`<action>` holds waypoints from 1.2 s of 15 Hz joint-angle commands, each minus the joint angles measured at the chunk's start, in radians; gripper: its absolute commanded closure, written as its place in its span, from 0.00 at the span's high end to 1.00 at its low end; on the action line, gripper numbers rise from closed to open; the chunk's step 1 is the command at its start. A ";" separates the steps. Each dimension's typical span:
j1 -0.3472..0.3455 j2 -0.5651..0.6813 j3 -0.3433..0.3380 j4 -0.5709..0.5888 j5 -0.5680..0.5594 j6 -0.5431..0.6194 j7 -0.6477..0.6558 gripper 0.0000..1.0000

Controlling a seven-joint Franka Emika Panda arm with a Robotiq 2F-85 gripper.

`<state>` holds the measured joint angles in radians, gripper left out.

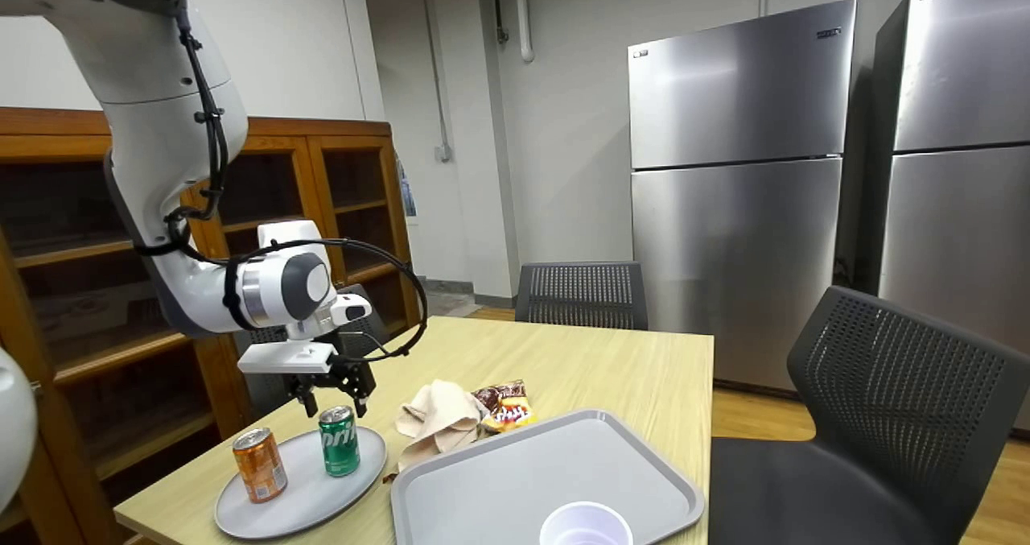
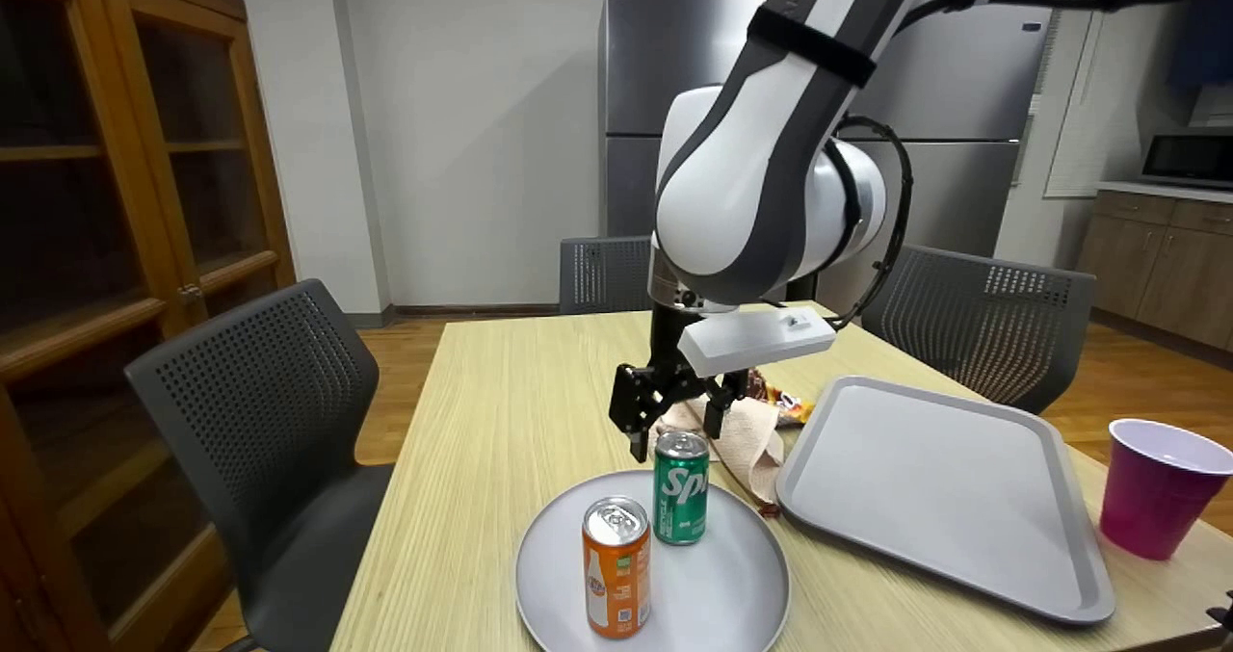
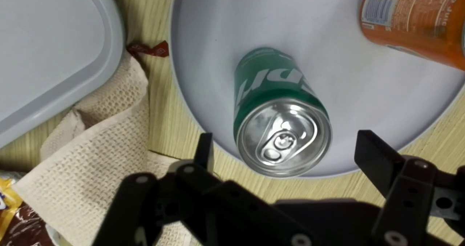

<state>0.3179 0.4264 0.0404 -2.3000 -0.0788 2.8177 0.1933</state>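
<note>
Fingers (image 3: pixel 379 162) standing wide apart at the top of a green Sprite can (image 3: pixel 281 111)

In the wrist view, one finger is showing on each side of the can's lid, with a gap on both sides. Whether the tips are reaching below the rim, I cannot tell. The Sprite can is standing upright on a round gray plate (image 1: pixel 310 501), right of its middle in both exterior views. An orange soda can (image 2: pixel 616 575) is standing upright on the same plate, nearer and to the left, apart from the Sprite can.

To the right of the plate, a gray rectangular tray (image 2: pixel 949 488) is lying on the pale wood-grain worktop (image 2: pixel 520 411). A beige textured cloth (image 3: pixel 105 148) is lying crumpled just left of the tray, and a brown-and-yellow snack packet (image 1: pixel 508 406) is lying beside the cloth. A small red wrapper strip (image 3: pixel 156 49) is lying between plate and tray. In an exterior view, a purple plastic cup (image 2: pixel 1161 488) is standing right of the tray. Dark gray chairs (image 1: pixel 897 376) are standing around the worktop. Farther off, a wooden glass-doored cabinet (image 2: pixel 135 199) is standing at the left and steel refrigerators (image 1: pixel 736 263) at the far wall.
</note>
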 commanded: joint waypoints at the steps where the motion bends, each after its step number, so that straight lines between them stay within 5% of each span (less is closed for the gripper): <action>1: 0.001 0.030 0.003 0.039 -0.002 -0.044 0.023 1.00; 10: 0.003 0.065 -0.001 0.054 -0.001 -0.049 0.020 1.00; 12: 0.005 0.066 -0.003 0.054 -0.005 -0.041 0.019 0.74; 15: 0.005 0.066 -0.004 0.055 -0.005 -0.040 0.019 0.49; 18: 0.003 0.070 0.001 0.056 -0.004 -0.041 0.015 0.38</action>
<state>0.3177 0.4891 0.0398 -2.2666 -0.0782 2.8066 0.1935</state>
